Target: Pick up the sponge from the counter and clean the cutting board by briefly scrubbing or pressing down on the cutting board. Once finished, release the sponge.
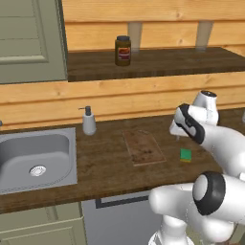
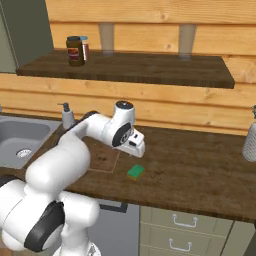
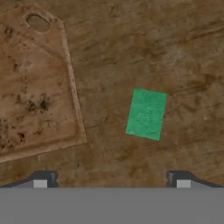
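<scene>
The green sponge (image 1: 185, 154) (image 2: 135, 172) (image 3: 146, 113) lies flat on the dark wood counter (image 1: 110, 167) (image 2: 200, 170), just right of the cutting board (image 1: 143, 147) (image 2: 103, 159) (image 3: 35, 83). The board is reddish-brown with a pale edge and a hole at one corner. My gripper (image 3: 111, 180) (image 2: 138, 150) (image 1: 177, 136) hangs above the counter, over and slightly behind the sponge. It is open, with nothing between its fingertips (image 3: 41, 180). In the hand view the sponge sits just above the gap between the tips, a little to the right.
A steel sink (image 1: 36, 160) (image 2: 20, 137) is set into the counter at the left, with a soap dispenser (image 1: 88, 121) (image 2: 67, 116) beside it. A jar (image 1: 123, 50) (image 2: 75, 50) stands on the shelf above. A pale container (image 2: 250, 140) stands at the far right.
</scene>
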You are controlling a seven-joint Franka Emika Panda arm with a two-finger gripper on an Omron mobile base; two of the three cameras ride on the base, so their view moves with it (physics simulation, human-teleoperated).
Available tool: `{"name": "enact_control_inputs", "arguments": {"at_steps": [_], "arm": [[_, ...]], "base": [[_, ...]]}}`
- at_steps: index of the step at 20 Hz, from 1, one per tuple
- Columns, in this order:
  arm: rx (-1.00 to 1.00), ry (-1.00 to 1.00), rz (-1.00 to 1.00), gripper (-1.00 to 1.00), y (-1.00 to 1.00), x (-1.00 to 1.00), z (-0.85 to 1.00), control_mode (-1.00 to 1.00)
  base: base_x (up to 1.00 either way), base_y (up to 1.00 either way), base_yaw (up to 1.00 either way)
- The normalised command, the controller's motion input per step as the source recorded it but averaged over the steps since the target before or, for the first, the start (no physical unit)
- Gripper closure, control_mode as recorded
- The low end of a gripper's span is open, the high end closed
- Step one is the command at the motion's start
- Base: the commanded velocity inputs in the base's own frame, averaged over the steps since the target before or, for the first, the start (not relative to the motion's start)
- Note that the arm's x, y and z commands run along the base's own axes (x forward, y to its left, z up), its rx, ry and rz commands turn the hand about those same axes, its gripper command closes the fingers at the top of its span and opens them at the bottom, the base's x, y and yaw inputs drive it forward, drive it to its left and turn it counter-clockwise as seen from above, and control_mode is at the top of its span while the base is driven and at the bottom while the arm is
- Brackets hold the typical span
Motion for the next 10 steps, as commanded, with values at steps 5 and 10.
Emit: {"name": "enact_control_inputs", "arguments": {"at_steps": [5,10], "arm": [[-0.05,0.05,-0.05,-1.0,-0.36,0.35,-0.76,-1.0],[-0.04,0.31,-0.08,-1.0,-0.2,0.32,-0.45,-1.0]], "base": [[0.0,0.0,0.0],[0.0,0.0,0.0]]}}
